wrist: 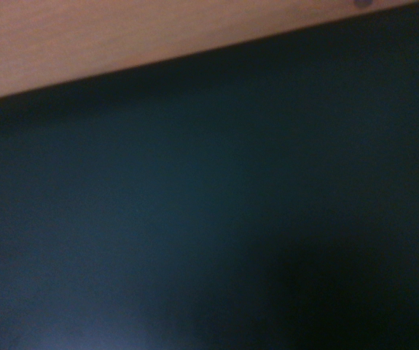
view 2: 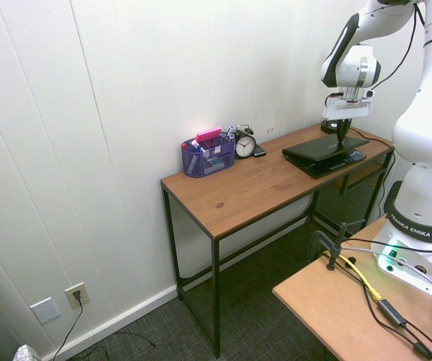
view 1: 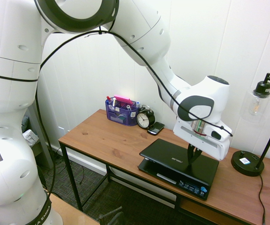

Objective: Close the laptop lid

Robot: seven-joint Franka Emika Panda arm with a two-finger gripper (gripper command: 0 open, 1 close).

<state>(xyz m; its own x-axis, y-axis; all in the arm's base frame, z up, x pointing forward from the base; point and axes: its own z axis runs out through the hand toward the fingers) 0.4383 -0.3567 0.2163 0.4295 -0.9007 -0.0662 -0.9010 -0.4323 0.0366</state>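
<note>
Laptop lid [view 1: 180, 157]: one, black, glossy-backed, lower right of my first exterior view; nearly down, with a narrow gap above the keyboard base [view 1: 174, 180], which bears stickers. Right of centre in my second exterior view.

Gripper [view 1: 191, 161]: one, pointing down at the lid's back, fingers drawn together, nothing between them.

Desk [view 1: 111, 147]: one, brown wood top, dark metal legs.

Organizer [view 1: 121, 112]: one, purple, holding pens and a pink item, centre of my first exterior view.

Alarm clock [view 1: 145, 118]: one, black, beside the organizer.

Phone [view 1: 156, 128]: one, dark, near the clock.

Lamp [view 1: 247, 162]: one, black, right edge of that frame.
</note>
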